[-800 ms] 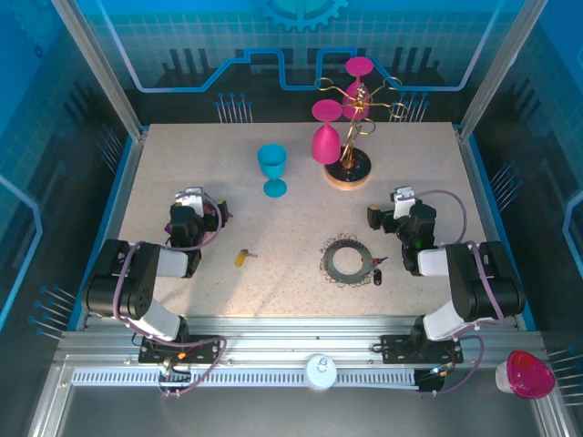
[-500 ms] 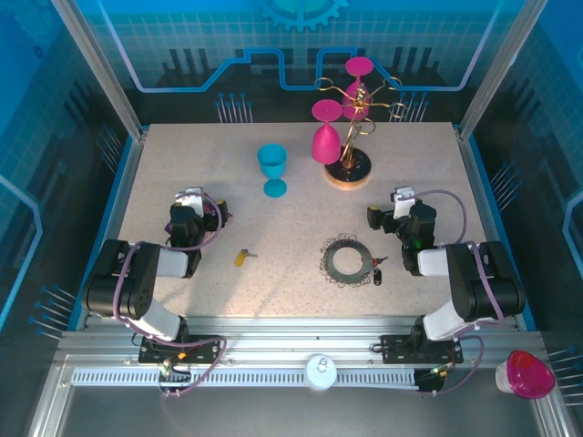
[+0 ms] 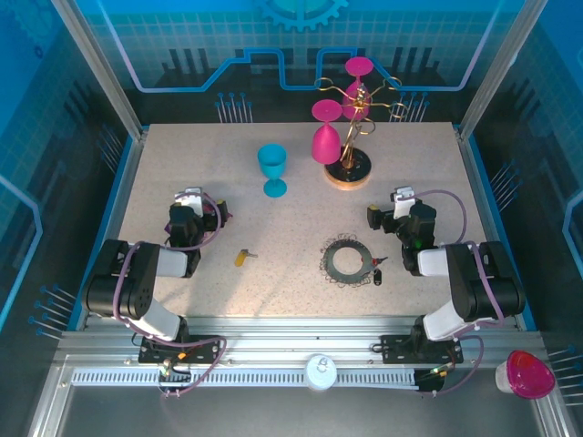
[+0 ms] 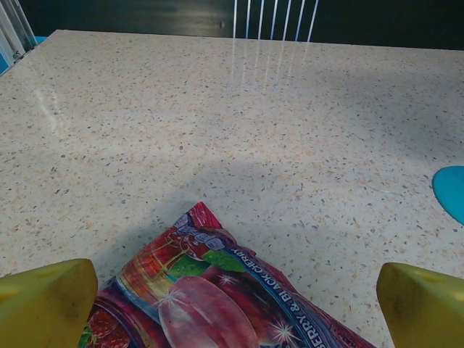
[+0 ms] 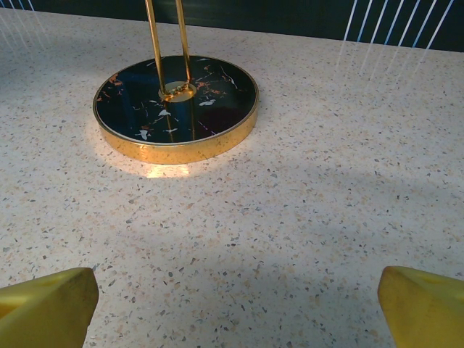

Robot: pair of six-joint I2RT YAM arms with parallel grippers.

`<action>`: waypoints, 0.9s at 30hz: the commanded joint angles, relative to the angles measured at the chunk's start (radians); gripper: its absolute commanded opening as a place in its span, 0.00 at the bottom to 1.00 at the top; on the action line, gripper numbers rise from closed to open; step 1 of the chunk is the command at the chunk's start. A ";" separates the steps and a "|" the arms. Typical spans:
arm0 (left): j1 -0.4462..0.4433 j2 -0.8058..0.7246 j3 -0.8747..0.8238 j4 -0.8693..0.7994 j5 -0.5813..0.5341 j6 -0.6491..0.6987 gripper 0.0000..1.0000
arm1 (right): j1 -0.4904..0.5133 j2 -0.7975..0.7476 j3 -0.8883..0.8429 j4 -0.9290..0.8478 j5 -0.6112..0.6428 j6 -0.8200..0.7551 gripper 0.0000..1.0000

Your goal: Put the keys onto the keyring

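Note:
The keyring (image 3: pixel 346 260), a flat grey ring with thin wire loops round its rim, lies on the table right of centre. A key with a yellow head (image 3: pixel 242 258) lies well to its left. The dark-headed key (image 3: pixel 378 273) rests just beside the ring's right edge. My left gripper (image 3: pixel 190 200) sits low at the table's left, away from both keys. It is open, and its yellow fingertips (image 4: pixel 45 304) stand wide apart over a snack packet (image 4: pixel 217 290). On the right, my right gripper (image 3: pixel 401 200) is open too, fingertips (image 5: pixel 43 308) wide over bare table.
A blue goblet (image 3: pixel 271 170) stands at the back centre; its base (image 4: pixel 451 190) edges into the left wrist view. The glass rack's round base (image 5: pixel 176 105) is ahead of my right gripper, with pink goblets (image 3: pixel 326 137) hanging on the rack. A pink cup (image 3: pixel 526 373) sits off the table, bottom right.

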 commanded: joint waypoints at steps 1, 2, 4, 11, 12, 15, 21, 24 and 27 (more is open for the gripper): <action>0.013 -0.004 0.016 -0.006 0.029 -0.016 0.99 | -0.001 0.006 0.023 0.011 -0.002 -0.006 1.00; 0.013 -0.005 0.015 -0.007 0.030 -0.016 0.99 | -0.001 0.006 0.023 0.011 -0.003 -0.006 1.00; 0.016 -0.005 0.015 -0.007 0.032 -0.016 0.99 | -0.003 0.006 0.021 0.013 -0.005 -0.005 1.00; 0.013 -0.164 0.017 -0.139 0.014 -0.019 0.99 | 0.026 -0.174 0.006 -0.105 0.044 -0.025 0.99; 0.013 -0.204 0.024 -0.182 0.011 -0.018 0.99 | 0.042 -0.221 0.013 -0.160 0.078 -0.025 0.98; 0.012 -0.313 0.032 -0.272 0.012 -0.048 0.99 | 0.073 -0.340 0.041 -0.330 0.147 0.068 0.97; 0.010 -0.465 0.075 -0.510 0.083 -0.245 0.99 | 0.137 -0.500 0.137 -0.741 0.250 0.327 0.89; 0.001 -0.506 0.103 -0.636 0.167 -0.321 0.99 | 0.141 -0.536 0.206 -0.992 0.226 0.479 0.86; -0.040 -0.536 0.121 -0.721 0.213 -0.392 0.99 | 0.146 -0.543 0.260 -1.183 0.176 0.549 0.84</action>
